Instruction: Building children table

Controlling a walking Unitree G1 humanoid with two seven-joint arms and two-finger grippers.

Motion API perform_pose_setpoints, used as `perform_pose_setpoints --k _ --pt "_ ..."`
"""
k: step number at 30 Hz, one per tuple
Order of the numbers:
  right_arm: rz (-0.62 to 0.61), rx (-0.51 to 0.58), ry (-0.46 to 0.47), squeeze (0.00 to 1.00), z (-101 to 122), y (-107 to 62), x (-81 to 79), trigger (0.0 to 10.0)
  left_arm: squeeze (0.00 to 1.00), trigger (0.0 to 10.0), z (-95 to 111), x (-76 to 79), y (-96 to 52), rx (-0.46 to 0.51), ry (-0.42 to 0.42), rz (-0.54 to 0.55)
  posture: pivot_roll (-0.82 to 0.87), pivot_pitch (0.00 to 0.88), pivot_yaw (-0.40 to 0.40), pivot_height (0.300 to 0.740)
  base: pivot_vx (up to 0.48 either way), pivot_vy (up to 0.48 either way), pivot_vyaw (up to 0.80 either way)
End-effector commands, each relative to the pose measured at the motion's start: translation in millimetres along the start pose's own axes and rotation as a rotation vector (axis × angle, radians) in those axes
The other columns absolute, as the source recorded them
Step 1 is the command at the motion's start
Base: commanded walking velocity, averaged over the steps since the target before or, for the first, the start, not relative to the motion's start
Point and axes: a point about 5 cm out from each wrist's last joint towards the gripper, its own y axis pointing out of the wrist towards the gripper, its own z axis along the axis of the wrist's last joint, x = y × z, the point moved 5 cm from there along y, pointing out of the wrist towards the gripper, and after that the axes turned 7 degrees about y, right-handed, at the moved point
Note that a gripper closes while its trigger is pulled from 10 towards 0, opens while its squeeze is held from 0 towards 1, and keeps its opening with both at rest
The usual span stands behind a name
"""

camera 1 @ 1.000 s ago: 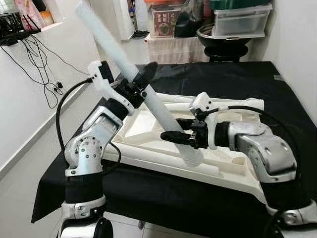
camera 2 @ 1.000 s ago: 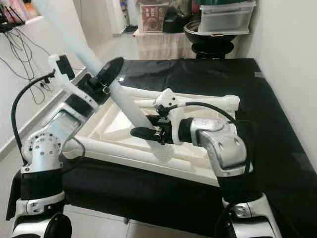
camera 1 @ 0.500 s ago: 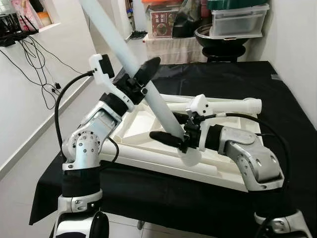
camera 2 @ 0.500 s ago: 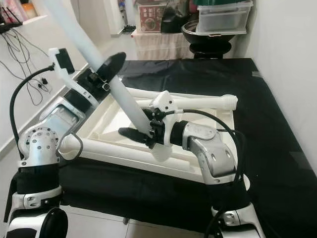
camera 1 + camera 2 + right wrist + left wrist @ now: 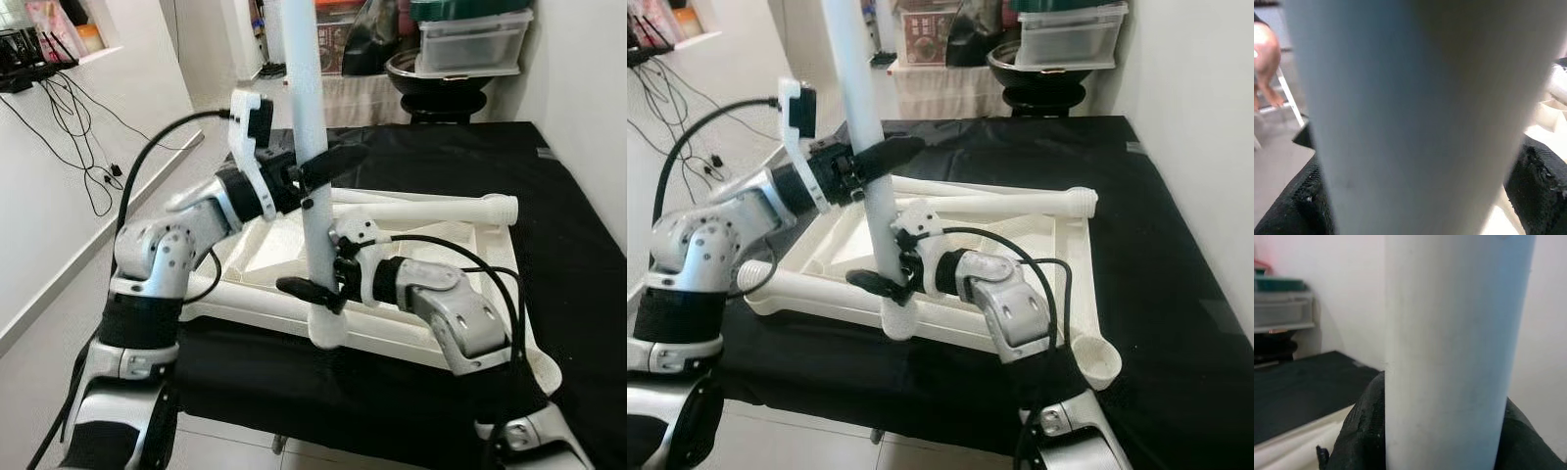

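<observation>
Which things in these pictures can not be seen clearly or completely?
- The upright table leg: its top is cut off by the upper edge of both eye views.
- Its lower end: whether it sits in a socket of the tabletop cannot be told.
- Left gripper and right gripper: in the wrist views the close, blurred leg covers part of the fingers.
- The far shelf: contents too small to name.

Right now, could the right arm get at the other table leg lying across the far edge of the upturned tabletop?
Probably not yet. The right gripper is shut on the upright leg, low down, and the left gripper grips it higher up. The lying leg sits unobstructed on the tabletop, but the right arm would have to let go first.
</observation>
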Motion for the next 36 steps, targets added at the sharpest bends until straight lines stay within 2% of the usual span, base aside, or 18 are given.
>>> perform_pose_setpoints --k 1,6,7,10,11,14,21,27,28,29,30,31,35,36 --pt "0.073 -0.013 0.023 0.00 -2.6 15.6 -19.2 10.0 0.00 0.0 12.0 30.1 15.7 0.062 -0.010 -0.175 -0.09 0.000 0.068 0.740 0.000 0.000 0.00" --pt "0.130 0.034 0.070 0.00 2.0 17.4 -29.7 10.0 0.00 0.0 19.5 41.2 17.4 0.107 0.006 -0.245 -0.09 0.000 0.060 0.740 0.000 0.000 0.00" --pt "0.148 0.061 0.091 0.00 4.7 18.1 -32.7 4.1 0.00 0.0 22.9 44.4 17.4 0.126 0.007 -0.265 -0.09 0.000 0.059 0.740 0.000 0.000 0.00" --pt "0.156 0.077 0.103 0.00 6.3 19.0 -33.9 4.1 0.00 0.0 24.7 45.7 17.4 0.137 0.009 -0.278 -0.09 0.000 0.059 0.740 0.000 0.000 0.00" --pt "0.173 0.106 0.107 0.00 10.1 19.8 -36.5 0.0 0.00 0.0 26.6 47.6 17.5 0.149 0.008 -0.294 -0.09 0.001 0.061 0.740 0.000 0.000 0.00" --pt "0.195 0.186 0.086 0.00 23.3 21.0 -42.2 0.0 0.00 0.0 29.1 50.2 17.6 0.165 0.009 -0.319 -0.09 0.007 0.066 0.740 0.000 0.000 0.00" --pt "0.173 0.194 0.012 0.00 25.1 22.5 -42.1 0.0 0.00 0.0 37.2 45.8 19.2 0.202 0.018 -0.309 -0.09 0.013 0.081 0.740 0.000 0.000 0.00" --pt "0.121 0.218 -0.003 0.00 29.5 20.2 -32.7 0.0 0.00 0.0 44.4 37.1 20.0 0.250 0.016 -0.250 -0.09 0.017 0.085 0.740 0.000 0.000 0.00" --pt "0.107 0.222 -0.003 0.00 29.7 19.6 -30.1 0.0 0.00 5.5 44.3 33.7 20.5 0.255 0.024 -0.222 -0.09 0.018 0.084 0.740 0.000 0.000 0.00" --pt "0.090 0.225 -0.001 0.00 29.7 18.9 -26.9 0.0 0.63 10.0 44.6 30.8 20.8 0.263 0.034 -0.200 -0.10 0.018 0.083 0.740 0.000 0.000 0.00" --pt "0.090 0.225 -0.001 0.00 29.7 18.9 -26.9 0.0 0.63 10.0 44.6 30.8 20.8 0.263 0.034 -0.200 -0.10 0.018 0.083 0.740 0.000 0.000 0.00" --pt "0.060 0.228 0.005 0.00 29.6 18.0 -21.2 0.0 1.00 10.0 45.2 29.4 18.8 0.273 0.028 -0.194 -0.10 0.019 0.079 0.740 0.000 0.000 0.00" --pt "0.004 0.238 0.020 0.00 30.5 15.9 -10.7 0.0 1.00 10.0 47.6 23.3 14.0 0.294 0.020 -0.158 -0.11 0.024 0.080 0.740 0.000 0.000 0.00" --pt "-0.036 0.252 0.040 0.00 32.5 13.7 -3.3 0.0 1.00 10.0 50.0 15.6 7.8 0.310 0.017 -0.112 -0.12 0.027 0.080 0.740 0.000 0.000 0.00"
